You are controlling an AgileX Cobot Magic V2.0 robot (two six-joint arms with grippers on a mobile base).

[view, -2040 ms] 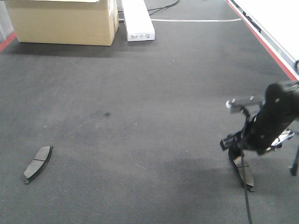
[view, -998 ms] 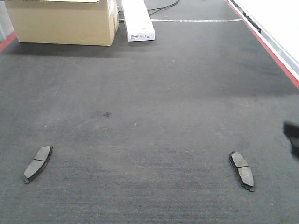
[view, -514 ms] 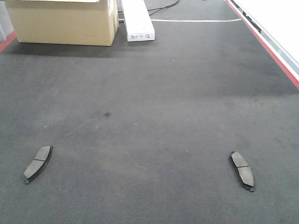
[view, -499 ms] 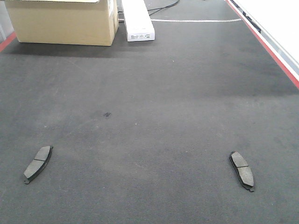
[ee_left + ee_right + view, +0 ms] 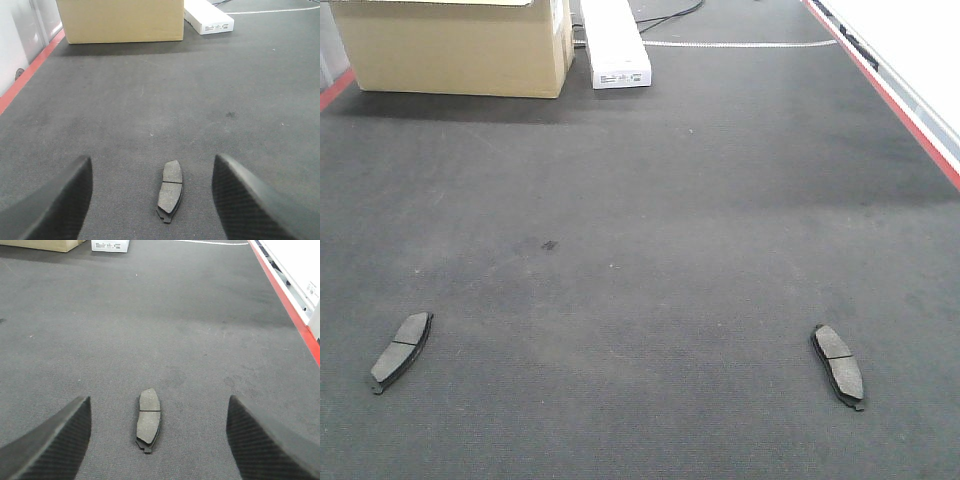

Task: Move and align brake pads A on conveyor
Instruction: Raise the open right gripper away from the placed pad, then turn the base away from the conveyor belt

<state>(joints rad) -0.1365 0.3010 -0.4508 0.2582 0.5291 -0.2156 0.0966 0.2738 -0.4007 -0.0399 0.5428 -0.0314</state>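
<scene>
Dark grey textured conveyor belt spans the front view, bearing a flat grey-brown left brake pad and a matching right brake pad, well apart. Left wrist view: left gripper spread, empty, left brake pad lying between its black fingers. Right wrist view: right gripper likewise spread and empty, right brake pad between its fingers.

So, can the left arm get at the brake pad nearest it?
Probably yes. The left gripper has its jaws wide open, the brake pad lies flat on the conveyor in line between them, and nothing sits near it; the cardboard box is far back.
</scene>
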